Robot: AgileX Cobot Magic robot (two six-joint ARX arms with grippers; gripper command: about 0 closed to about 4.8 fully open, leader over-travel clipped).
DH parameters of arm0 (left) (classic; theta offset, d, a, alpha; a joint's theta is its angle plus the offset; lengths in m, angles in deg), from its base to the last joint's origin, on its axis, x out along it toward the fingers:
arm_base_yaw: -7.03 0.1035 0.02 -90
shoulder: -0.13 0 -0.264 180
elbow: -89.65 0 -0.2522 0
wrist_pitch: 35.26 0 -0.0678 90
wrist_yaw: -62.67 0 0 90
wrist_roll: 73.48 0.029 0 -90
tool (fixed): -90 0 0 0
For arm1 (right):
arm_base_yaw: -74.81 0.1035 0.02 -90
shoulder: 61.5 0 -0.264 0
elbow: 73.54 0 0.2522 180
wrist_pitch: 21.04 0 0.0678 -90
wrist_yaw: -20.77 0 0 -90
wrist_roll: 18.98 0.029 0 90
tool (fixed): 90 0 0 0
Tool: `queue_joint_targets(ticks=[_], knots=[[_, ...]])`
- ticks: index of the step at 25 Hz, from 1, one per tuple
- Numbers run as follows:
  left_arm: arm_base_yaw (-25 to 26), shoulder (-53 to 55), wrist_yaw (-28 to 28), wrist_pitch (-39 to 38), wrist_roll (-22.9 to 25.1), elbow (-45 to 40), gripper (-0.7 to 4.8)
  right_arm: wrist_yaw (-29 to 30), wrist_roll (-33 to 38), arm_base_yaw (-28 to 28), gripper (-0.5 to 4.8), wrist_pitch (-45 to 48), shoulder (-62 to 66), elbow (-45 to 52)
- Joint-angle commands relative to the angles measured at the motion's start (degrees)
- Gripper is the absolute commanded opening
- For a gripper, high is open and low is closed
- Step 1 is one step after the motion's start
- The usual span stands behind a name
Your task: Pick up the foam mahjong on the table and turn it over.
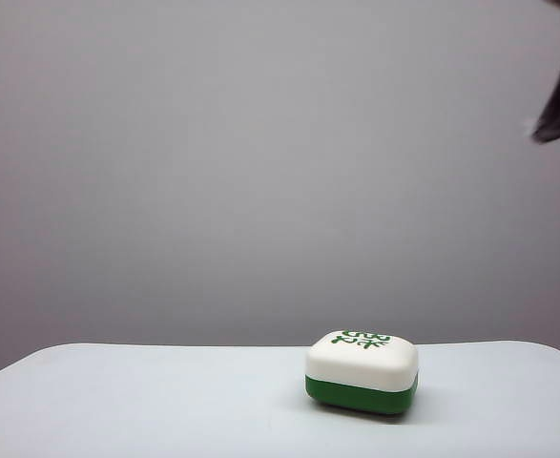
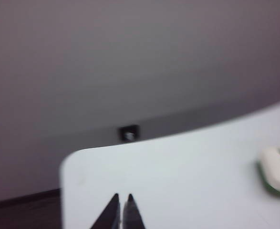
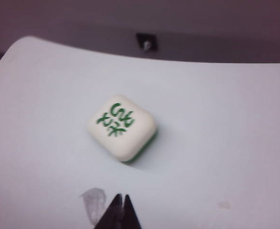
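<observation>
Tools: left tool (image 2: 122,196) and right tool (image 3: 122,196) both pressed together, empty, above surface (image 1: 146,401); foam mahjong (image 1: 362,371) rests cream-face-up, unheld, apparently already turned over.

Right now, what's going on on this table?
Nothing is being handled. The foam mahjong lies on the white table, cream character face up, green half underneath. The right gripper is shut and empty above the table, short of the block. The left gripper, also shut, hangs off to the side near the table's corner.
</observation>
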Motion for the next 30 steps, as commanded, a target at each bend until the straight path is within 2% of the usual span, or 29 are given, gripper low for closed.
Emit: queue_joint_targets(ticks=[1, 3, 5, 7, 11, 14, 21, 26, 30], knots=[[1.75, -6.03, 0.17, 0.35, -1.62, -3.69, 0.17, 2.34, 1.53, -3.06, -0.06, 2.82, -8.48, 4.07], [1.79, -11.02, 0.33, 0.94, -3.43, -6.34, 0.16, 2.67, 3.72, -3.21, -0.06, 5.62, -12.70, 8.24], [1.49, -17.84, 2.56, 0.63, -5.88, -8.59, 0.16, -1.55, 6.32, -3.67, -0.06, 8.41, -16.72, 13.14], [1.53, -23.23, 6.64, 1.03, -4.87, -10.10, 0.16, -0.96, 8.63, -3.17, -0.06, 12.74, -19.80, 17.64], [1.60, -31.78, 6.58, 0.00, -4.87, -11.85, 0.16, -3.61, 10.84, -3.56, -0.06, 19.98, -24.74, 23.89], [1.73, -31.30, 5.97, -1.38, -6.16, -12.35, 0.16, -6.67, 10.78, -3.67, -0.06, 21.20, -28.00, 25.42], [1.73, -31.67, 4.44, -2.89, -7.78, -16.72, 0.17, -6.73, 9.03, -3.69, -0.06, 19.21, -36.30, 28.39], [1.73, -31.67, 3.52, -2.93, -7.32, -18.32, 0.17, -6.88, 8.98, -3.65, -0.06, 17.35, -44.13, 32.87], [1.70, -31.67, 2.78, -1.88, -7.19, -20.33, 0.17, -7.67, 8.61, -3.63, -0.06, 17.46, -45.77, 37.42]])
